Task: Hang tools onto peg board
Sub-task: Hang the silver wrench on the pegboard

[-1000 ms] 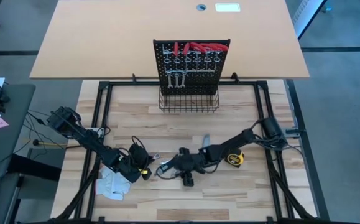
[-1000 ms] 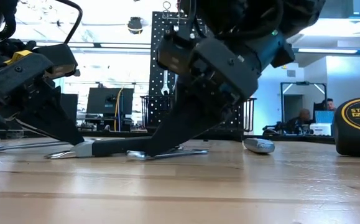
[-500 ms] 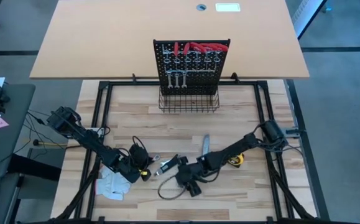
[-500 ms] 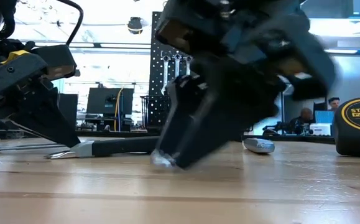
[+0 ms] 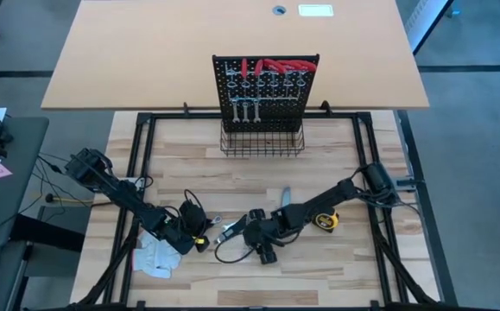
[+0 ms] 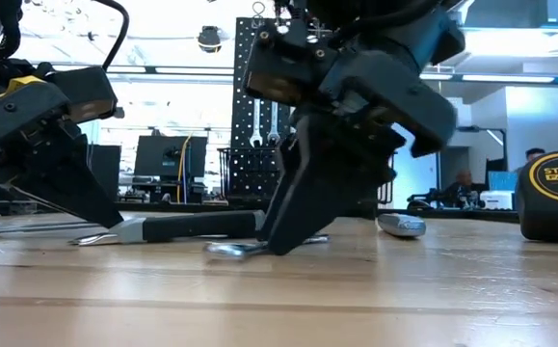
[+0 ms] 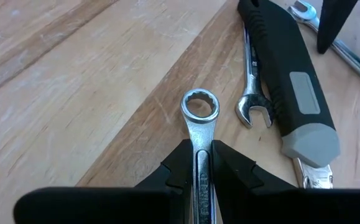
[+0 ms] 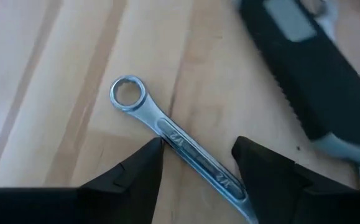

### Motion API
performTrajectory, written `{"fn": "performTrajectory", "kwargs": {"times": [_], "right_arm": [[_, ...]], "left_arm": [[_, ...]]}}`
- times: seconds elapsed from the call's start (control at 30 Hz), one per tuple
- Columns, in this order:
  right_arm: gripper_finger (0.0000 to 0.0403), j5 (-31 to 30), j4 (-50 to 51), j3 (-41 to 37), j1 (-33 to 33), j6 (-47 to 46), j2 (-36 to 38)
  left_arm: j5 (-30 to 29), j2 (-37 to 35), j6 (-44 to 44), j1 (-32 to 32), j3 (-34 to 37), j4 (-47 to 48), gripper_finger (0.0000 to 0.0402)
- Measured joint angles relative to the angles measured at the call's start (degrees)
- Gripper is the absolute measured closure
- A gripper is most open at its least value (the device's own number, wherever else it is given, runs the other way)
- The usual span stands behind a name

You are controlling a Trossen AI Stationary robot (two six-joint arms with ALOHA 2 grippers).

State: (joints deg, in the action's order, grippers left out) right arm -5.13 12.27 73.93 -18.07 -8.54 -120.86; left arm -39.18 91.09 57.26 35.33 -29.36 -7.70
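Observation:
The peg board (image 5: 265,86) stands at the table's far side with red-handled pliers and three wrenches on its hooks. A wire basket (image 5: 262,142) runs along its base. My left gripper (image 7: 199,152) is shut on a silver wrench (image 7: 199,106) near the table's front, left of centre. Just right of it, my right gripper (image 8: 199,149) stands open, pointing steeply down, one finger on each side of a second wrench (image 8: 167,134) that lies flat on the wood. I cannot tell if either finger touches it. A black-handled tool (image 7: 288,68) and a third wrench (image 7: 254,112) lie between the grippers. My left gripper pinches the wrench's shank (image 7: 200,163) between its two fingertips, a short way behind the ring end. The fingers slant down from the table's left and lie along the shank. The ring end (image 7: 199,104) points away from the fingers, low over the wood; whether it rests there I cannot tell.
A yellow-black tape measure (image 5: 325,221) and a grey utility knife (image 5: 285,199) lie right of the grippers. White gloves (image 5: 156,257) lie at the near left. A black cable (image 5: 231,255) loops on the wood below my right gripper.
My right gripper swung toward the near edge and stood steeper, then came partway back. In the low view the wrench under its fingers now lies a little nearer and further right than a second ago.

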Motion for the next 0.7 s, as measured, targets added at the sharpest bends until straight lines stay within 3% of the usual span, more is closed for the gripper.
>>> {"fn": "performTrajectory", "kwargs": {"times": [0.17, 0.27, 0.4, 0.6, 0.7], "right_arm": [[0.0210, -8.9, -2.5, -0.2, -2.3, -28.8, 0.1], [0.0218, -9.7, -2.6, 0.5, -3.6, -31.2, 0.0], [0.0225, -10.3, -0.6, 2.4, -5.3, -24.1, 0.5], [0.0227, -10.9, -0.9, 3.7, -8.3, 3.2, 1.1], [0.0227, -10.9, 0.0, 3.7, -8.4, 10.1, -0.5]], "left_arm": [[-0.1, 0.0, -1.1, 0.0, 0.0, -0.6, 0.0359], [-0.1, 0.0, -1.4, 0.0, 0.0, -0.9, 0.0359], [-0.1, 0.0, -2.2, 0.0, 0.0, -1.0, 0.0359], [-0.1, 0.0, -6.1, 0.0, 0.0, -2.6, 0.0359], [-0.2, 0.0, -8.1, -0.1, 0.0, -3.4, 0.0359]]}}
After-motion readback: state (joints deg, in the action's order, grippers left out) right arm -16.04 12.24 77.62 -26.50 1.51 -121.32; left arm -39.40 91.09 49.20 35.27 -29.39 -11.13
